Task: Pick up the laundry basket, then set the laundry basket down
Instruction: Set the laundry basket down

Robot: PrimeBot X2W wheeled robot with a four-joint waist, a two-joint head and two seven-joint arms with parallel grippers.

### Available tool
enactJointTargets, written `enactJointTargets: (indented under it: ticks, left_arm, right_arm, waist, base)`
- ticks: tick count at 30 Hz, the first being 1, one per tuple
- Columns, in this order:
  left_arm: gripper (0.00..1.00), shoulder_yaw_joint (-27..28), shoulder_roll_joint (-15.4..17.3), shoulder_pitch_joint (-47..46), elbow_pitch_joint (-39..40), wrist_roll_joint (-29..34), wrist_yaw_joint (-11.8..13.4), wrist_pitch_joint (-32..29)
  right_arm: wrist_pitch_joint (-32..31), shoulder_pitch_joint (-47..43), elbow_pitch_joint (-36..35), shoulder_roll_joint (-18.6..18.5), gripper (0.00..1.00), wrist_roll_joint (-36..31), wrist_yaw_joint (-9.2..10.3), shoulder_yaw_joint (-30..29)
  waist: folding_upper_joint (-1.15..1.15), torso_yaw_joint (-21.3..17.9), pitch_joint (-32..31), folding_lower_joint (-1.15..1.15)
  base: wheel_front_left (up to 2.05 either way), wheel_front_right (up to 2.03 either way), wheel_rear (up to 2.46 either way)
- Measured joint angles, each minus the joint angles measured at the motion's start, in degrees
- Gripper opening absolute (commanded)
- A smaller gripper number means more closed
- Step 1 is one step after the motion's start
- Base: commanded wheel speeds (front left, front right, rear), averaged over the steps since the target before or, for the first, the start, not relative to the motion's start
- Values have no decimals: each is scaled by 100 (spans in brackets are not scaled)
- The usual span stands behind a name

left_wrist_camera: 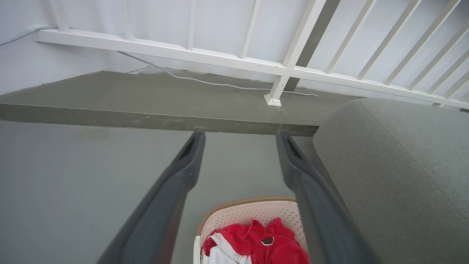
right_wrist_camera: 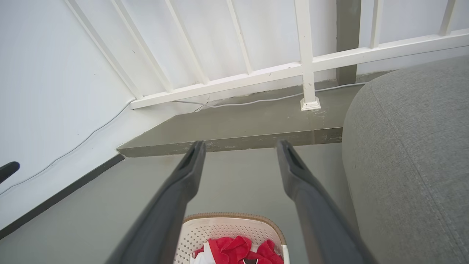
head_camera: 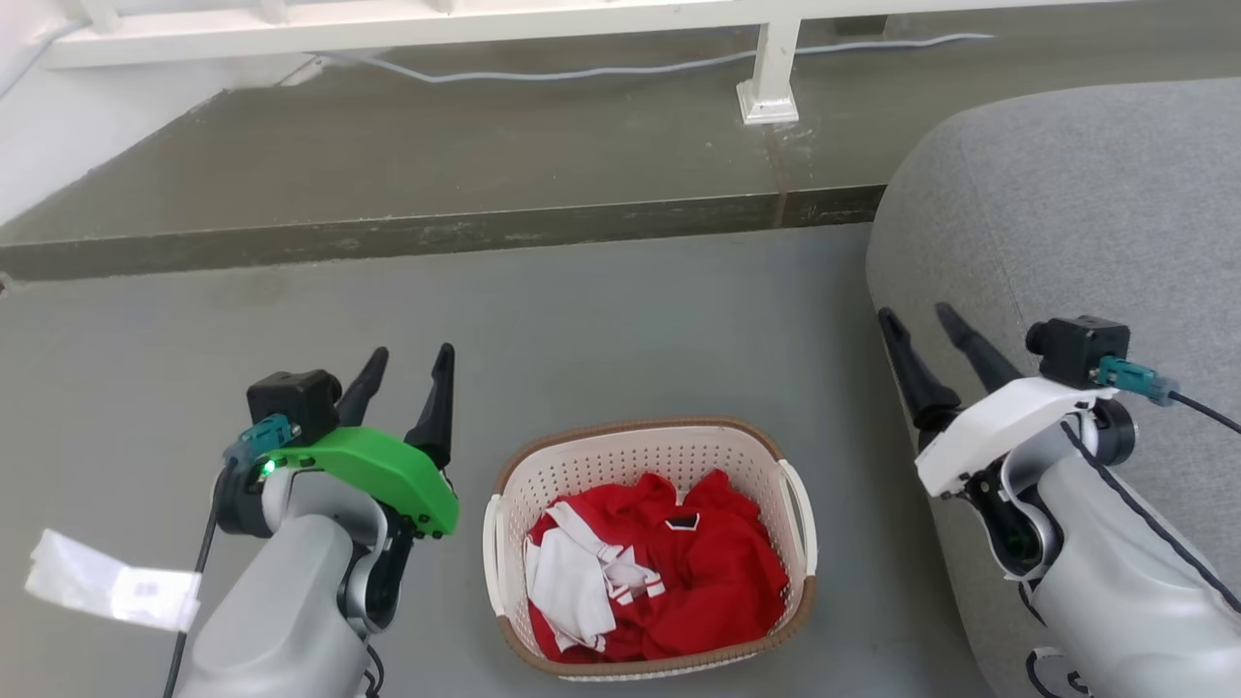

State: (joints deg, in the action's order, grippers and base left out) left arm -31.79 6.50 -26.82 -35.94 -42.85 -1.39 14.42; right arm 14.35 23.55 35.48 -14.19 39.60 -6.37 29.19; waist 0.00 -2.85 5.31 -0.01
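Note:
The laundry basket (head_camera: 648, 463) stands on the grey floor at the bottom centre of the head view. It is cream perforated plastic with a brown rim and white side handles, and it holds red and white clothes (head_camera: 652, 572). My left gripper (head_camera: 411, 356) hangs open to the basket's left, clear of it, with nothing between its fingers. My right gripper (head_camera: 916, 318) is open to the basket's right, in front of the sofa. The basket's far rim (left_wrist_camera: 246, 201) shows low between the left fingers, and again (right_wrist_camera: 231, 216) low in the right wrist view.
A grey sofa (head_camera: 1086, 213) fills the right side, close behind my right arm. A raised concrete step (head_camera: 436, 233) crosses the floor ahead, with a white railing post (head_camera: 771, 78) and a cable on it. A white paper tag (head_camera: 111, 582) hangs by my left arm.

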Motion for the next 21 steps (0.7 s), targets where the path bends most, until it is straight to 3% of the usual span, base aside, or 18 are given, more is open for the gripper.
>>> enactJointTargets:
  ticks: [9,21]
  left_arm:
    - [100,472,57,482,831,556,249,0]
    - [100,1056,23,1112,1653,989,352,0]
  right_arm:
    - [0,-333,-598,-36,100,-423,292,-611]
    - [7,-747,-1078,-38,100,-862,346,-990]
  waist:
    - [0,-6,-82,0]
    - [0,9,-112,0]
  base:
    - [0,0,0]
    - [0,0,0]
